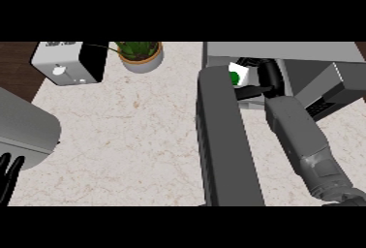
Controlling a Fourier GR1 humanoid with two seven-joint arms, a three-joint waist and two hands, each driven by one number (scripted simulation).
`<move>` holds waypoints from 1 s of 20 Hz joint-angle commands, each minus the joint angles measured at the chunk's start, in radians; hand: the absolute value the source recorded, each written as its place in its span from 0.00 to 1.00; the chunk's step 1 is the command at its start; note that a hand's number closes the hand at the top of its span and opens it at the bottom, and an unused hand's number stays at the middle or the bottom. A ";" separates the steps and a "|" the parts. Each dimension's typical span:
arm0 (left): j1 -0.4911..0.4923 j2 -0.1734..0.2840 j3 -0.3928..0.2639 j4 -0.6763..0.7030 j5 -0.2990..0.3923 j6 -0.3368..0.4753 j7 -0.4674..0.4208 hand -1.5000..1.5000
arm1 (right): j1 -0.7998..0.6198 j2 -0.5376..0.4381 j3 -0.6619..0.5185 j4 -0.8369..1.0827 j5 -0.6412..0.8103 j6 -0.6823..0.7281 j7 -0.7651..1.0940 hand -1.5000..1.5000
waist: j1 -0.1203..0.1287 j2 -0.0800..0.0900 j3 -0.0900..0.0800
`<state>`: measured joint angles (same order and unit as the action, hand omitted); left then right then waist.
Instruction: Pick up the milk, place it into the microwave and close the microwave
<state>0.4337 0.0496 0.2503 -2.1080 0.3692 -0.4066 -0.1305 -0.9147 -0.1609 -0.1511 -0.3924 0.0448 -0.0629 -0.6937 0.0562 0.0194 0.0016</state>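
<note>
Head view: the table [129, 126] is a pale marbled slab seen steeply from above. At its right stands the microwave [286, 51], its grey top running along the upper right, and its door [225, 140] swung wide open so that it juts toward the viewer as a long dark grey panel down the middle of the picture. The right forearm [304, 140] rises from the lower right corner and reaches into the open cavity beside that door. The right hand [266, 77] is black and sits inside the opening, its fingers curled round the milk [239, 74], a small white carton with a green mark on its face. The carton shows only in part, just inside the microwave's mouth near the door's hinge end, with the hand wrapped about its right side; whether it rests on the cavity floor cannot be told.

At the lower left edge the left hand [10, 169] shows only as straight black fingers pointing up, spread and holding nothing, resting by the table's border. Above it a large grey rounded body [25, 126] covers the left margin. At the upper left a white and black toaster [68, 63] stands on the table, and just beside it to the right a potted plant [141, 54] with green leaves in a light round pot.
</note>
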 commanded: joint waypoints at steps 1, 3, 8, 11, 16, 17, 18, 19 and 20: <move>-0.024 -0.005 -0.023 -0.019 -0.013 0.008 0.020 0.00 | -0.078 -0.006 -0.017 0.115 0.025 -0.057 -0.053 1.00 | 0.019 0.009 0.001; -0.035 0.009 -0.002 0.011 -0.008 -0.011 -0.007 0.00 | -0.123 -0.065 -0.033 0.135 0.018 -0.021 -0.036 1.00 | 0.027 0.013 0.001; -0.063 0.015 -0.015 0.021 -0.001 -0.021 -0.003 0.00 | -0.176 -0.071 -0.009 0.181 0.072 -0.140 -0.042 1.00 | 0.055 0.026 0.001; -0.083 0.004 -0.031 0.018 -0.020 0.000 0.012 0.00 | -0.190 -0.057 -0.024 0.216 0.068 -0.175 -0.033 1.00 | 0.061 0.030 0.002; -0.087 0.005 -0.039 0.011 -0.038 -0.008 -0.002 0.00 | -0.220 -0.077 -0.073 0.243 0.038 -0.304 0.015 1.00 | 0.092 0.043 0.002; -0.126 0.005 -0.052 0.043 -0.053 0.002 0.007 0.00 | -0.220 -0.041 -0.089 0.245 0.025 -0.367 0.018 1.00 | 0.086 0.054 0.002; -0.112 0.004 -0.055 0.013 -0.070 0.010 0.012 0.00 | -0.229 -0.070 -0.094 0.248 0.025 -0.393 0.032 1.00 | 0.090 0.049 0.003; -0.110 0.013 -0.041 0.024 -0.056 0.001 0.009 0.00 | -0.234 -0.081 -0.099 0.244 0.024 -0.417 0.023 1.00 | 0.103 0.055 0.003; -0.111 0.017 -0.040 0.030 -0.061 -0.004 0.002 0.00 | -0.223 -0.104 -0.091 0.250 0.034 -0.404 0.011 1.00 | 0.100 0.056 0.003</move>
<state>0.3314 0.0589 0.2096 -2.0819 0.3215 -0.4075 -0.1238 -1.1298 -0.2328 -0.2272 -0.1554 0.0805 -0.3958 -0.6855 0.1432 0.0667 0.0039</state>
